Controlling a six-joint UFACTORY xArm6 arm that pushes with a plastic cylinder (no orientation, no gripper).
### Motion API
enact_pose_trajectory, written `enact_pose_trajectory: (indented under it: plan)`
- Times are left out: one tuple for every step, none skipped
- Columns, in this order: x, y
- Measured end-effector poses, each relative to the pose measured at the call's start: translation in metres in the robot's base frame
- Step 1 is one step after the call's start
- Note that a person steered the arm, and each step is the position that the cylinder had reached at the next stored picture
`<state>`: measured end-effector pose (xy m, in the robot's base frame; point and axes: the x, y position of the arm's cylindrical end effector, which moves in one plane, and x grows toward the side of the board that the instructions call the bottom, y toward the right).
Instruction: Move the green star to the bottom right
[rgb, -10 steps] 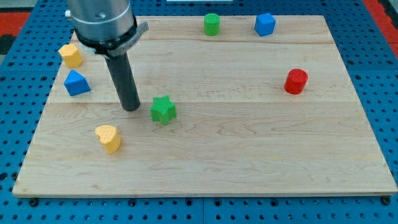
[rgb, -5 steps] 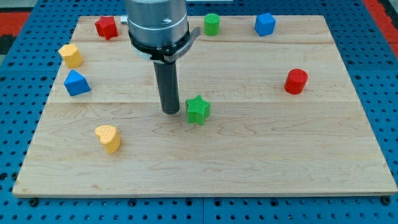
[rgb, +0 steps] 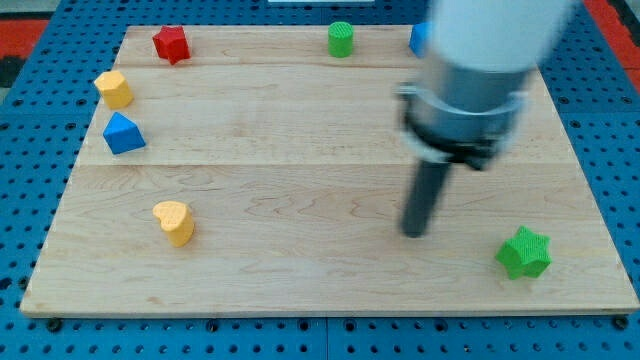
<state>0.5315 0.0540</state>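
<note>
Only one camera view here, so it gets covered in one go. The green star is seen sitting near the bottom right corner of the wooden board, flat on the surface. My tip is planted on the board to the view's left of the star and a touch higher, with a clear gap between them, so no contact. No hand or jaws are fitted, just the straight dark rod, so nothing is pinched or spread.

Over at the view's left, a yellow heart is found lowest, a blue triangle-ish block above it, and a yellow block higher again. Along the top edge a red star, a green cylinder and a blue block, half hidden by the arm, are lined up.
</note>
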Motion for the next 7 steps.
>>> enact_pose_trajectory:
  plan:
    - [0.024,-0.094]
    - [0.043,-0.136]
    - [0.043,-0.149]
    - [0.048,-0.154]
    - [0.048,-0.164]
    - [0.049,-0.167]
    - [0.049,-0.162]
